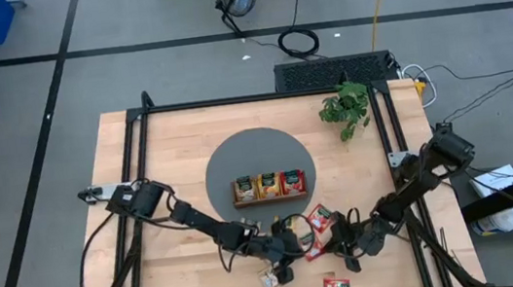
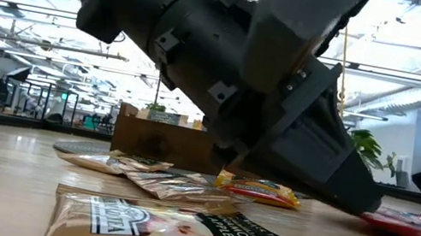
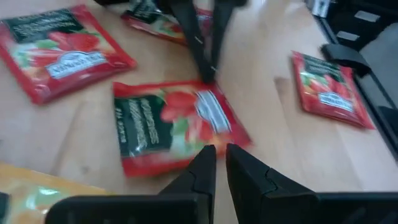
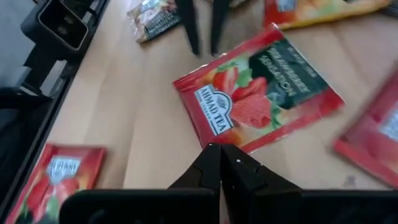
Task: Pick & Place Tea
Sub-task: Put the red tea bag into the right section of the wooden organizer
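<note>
We see even, bright overhead light on the worktop point(image 1: 170, 154), with soft shadows. Ceiling strip lights glare in the low view. Both wrist views blur softly beyond the fingers point(image 3: 199, 177).
</note>
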